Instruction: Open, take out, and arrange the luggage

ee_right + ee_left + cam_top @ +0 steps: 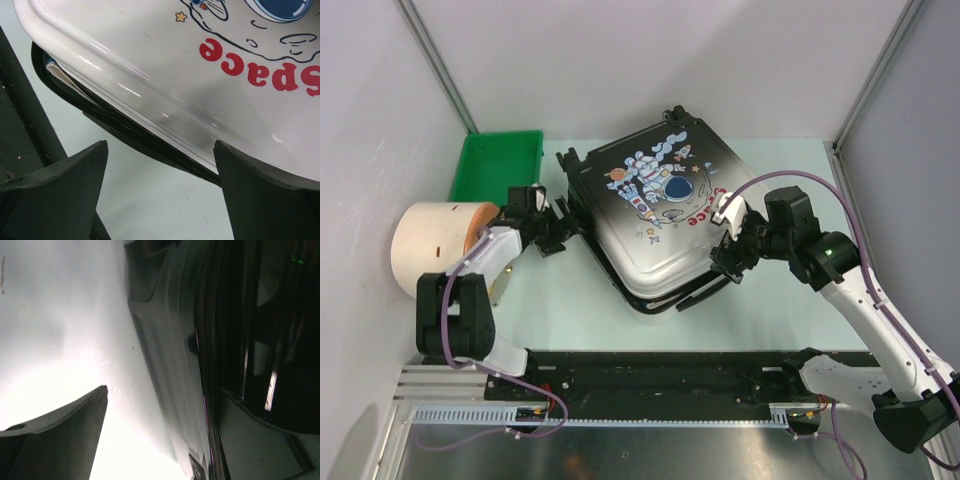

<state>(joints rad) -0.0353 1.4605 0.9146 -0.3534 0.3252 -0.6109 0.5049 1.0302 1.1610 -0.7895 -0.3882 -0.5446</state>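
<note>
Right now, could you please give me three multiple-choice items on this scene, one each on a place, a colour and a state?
1. Where is the tray relative to the suitcase?
A. To its left, beyond the cylinder
B. On top of it
C. To its right

2. What colour is the "Space" print?
A. Blue
B. Red
C. Green

3. How is the right pincer?
A. Shut on the tray
B. Shut on the cylinder
C. Open at the suitcase's edge

Key: 1 A, the top view shows it at the left by the cylinder; 2 B, the letters are red in the right wrist view; 3 C, its fingers stand wide apart there.
</note>
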